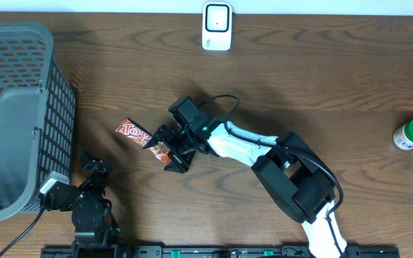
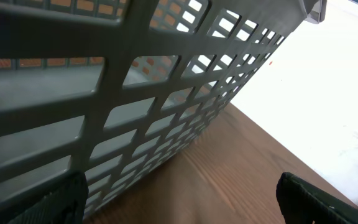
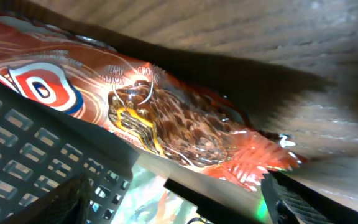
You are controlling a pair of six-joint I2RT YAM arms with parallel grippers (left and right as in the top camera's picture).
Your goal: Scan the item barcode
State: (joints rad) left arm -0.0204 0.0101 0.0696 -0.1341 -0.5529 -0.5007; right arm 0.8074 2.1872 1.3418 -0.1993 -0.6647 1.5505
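Right pincer stands wide astride the wrapper beneath it; light, crinkly, slippery foil, probably best pinched across its middle, not crushed.

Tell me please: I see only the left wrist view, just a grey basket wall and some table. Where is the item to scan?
Observer: The wrapper lies on the table, to the right of the basket and apart from it.
Operator: Is the right gripper near it?
Observer: Yes. The right gripper is at the wrapper's right end, with its jaws open on either side of it.
Operator: And the scanner?
Observer: A white device, likely the scanner, stands at the table's far edge, beyond the wrapper.
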